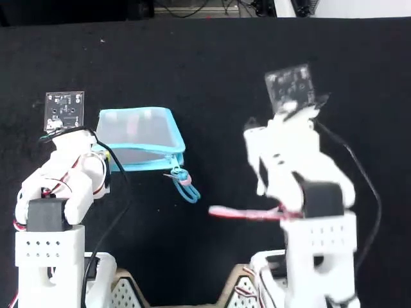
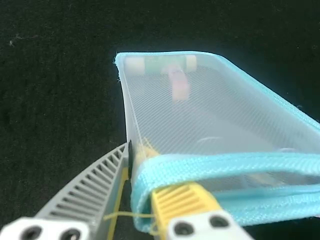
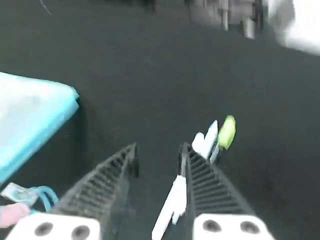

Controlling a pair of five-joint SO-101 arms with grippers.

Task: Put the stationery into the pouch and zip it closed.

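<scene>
Left hand (image 2: 135, 150) closed on pouch (image 2: 210, 115) edge; right hand (image 3: 158, 148) open, white pen (image 3: 175, 197) on the table below it

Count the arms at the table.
2. The left arm stands at the pouch, its gripper shut on one corner. The right arm stands apart, past the pouch's zip pull.
</scene>
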